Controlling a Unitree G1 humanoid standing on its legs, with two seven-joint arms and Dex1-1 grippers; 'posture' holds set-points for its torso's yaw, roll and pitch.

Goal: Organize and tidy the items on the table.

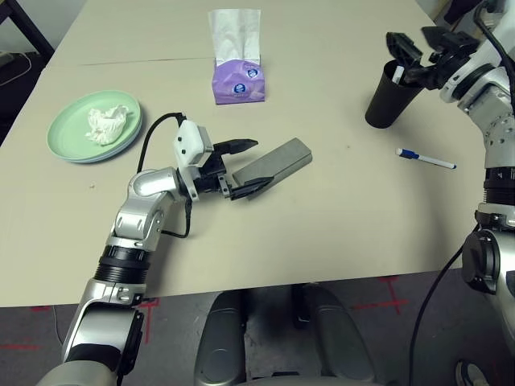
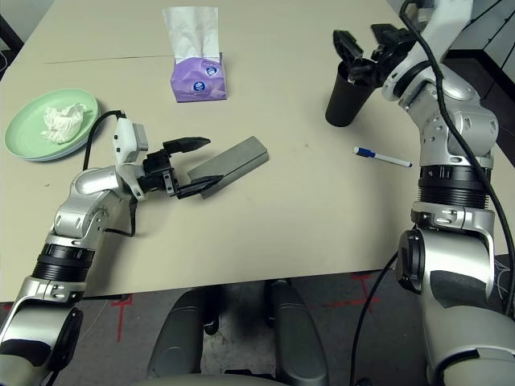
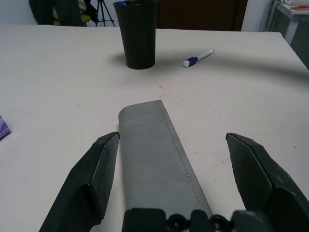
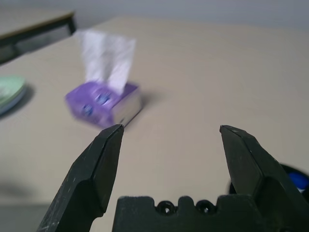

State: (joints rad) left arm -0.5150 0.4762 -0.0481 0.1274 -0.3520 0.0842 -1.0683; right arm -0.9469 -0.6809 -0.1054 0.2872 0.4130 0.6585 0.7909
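Note:
A grey oblong glasses case (image 1: 278, 163) lies near the middle of the table (image 1: 338, 233). My left gripper (image 1: 251, 167) is open and straddles the case's near end, one finger on each side (image 3: 104, 164). The case (image 3: 154, 154) runs away from the palm between the two fingers. At the far right stands a black cup (image 1: 390, 98) with a white pen (image 1: 397, 73) in it. My right gripper (image 1: 412, 53) hovers open just above the cup's rim, with nothing between its fingers (image 4: 108, 150). A second pen (image 1: 425, 158), white with a blue cap, lies on the table right of the case.
A light green plate (image 1: 68, 138), stacked on a light blue one, sits at the far left and holds a crumpled white tissue (image 1: 107, 123). A purple tissue box (image 1: 237, 80) stands at the back centre. The table's front edge runs close to my body.

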